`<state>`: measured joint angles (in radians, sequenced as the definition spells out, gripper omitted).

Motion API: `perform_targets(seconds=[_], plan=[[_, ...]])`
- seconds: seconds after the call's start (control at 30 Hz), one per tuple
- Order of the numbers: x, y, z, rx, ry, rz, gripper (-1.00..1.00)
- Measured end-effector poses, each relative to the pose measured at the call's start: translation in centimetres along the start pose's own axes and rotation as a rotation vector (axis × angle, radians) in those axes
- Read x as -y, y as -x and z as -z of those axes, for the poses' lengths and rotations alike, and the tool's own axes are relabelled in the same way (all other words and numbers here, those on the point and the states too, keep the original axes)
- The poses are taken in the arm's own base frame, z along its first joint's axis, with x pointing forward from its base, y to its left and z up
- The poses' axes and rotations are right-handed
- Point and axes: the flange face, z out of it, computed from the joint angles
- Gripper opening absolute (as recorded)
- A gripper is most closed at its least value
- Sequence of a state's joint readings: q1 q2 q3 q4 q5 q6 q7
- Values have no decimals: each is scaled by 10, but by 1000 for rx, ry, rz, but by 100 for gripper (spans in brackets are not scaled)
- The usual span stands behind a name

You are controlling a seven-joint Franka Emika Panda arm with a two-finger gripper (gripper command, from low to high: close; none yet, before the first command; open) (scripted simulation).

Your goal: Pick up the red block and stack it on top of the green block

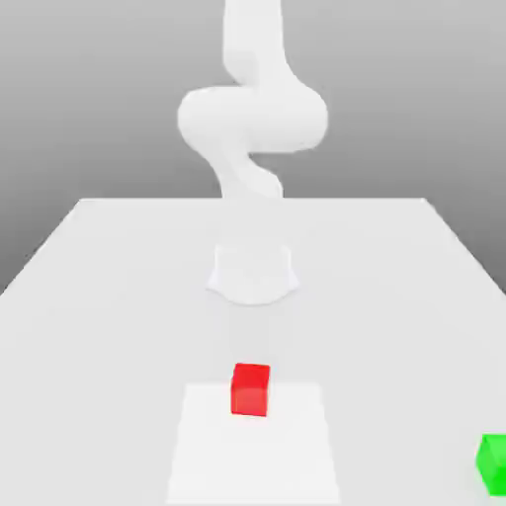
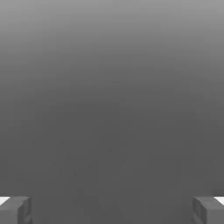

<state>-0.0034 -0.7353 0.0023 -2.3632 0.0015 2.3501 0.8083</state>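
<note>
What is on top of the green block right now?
Nothing: the green block has a bare top, though the exterior view's right edge cuts part of it off. The red block sits apart on the table.

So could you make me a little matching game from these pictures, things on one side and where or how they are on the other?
Things:
1. red block
2. green block
3. arm
4. hand

Places or states:
A. at the exterior view's right edge, near the front of the table
B. fingers wide apart, nothing between them
C. on a paler square patch near the front, in the middle
D. rising white at the back of the table

Pairs: 1-C, 2-A, 3-D, 4-B
</note>
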Motion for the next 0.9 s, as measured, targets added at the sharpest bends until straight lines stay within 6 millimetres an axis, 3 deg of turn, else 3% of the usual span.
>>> perform_targets(seconds=[0.2, 0.4, 0.6, 0.8, 0.83, 0.9], plan=[[-48, 44, -142, 150, 165, -28, 0], [-126, 117, -248, 301, 339, -58, 0], [-229, 215, -321, 456, 525, -88, 0], [-264, 248, -362, 473, 545, -91, 0], [-267, 251, -365, 473, 546, -91, -100], [-267, 251, -365, 473, 545, -91, -100]])
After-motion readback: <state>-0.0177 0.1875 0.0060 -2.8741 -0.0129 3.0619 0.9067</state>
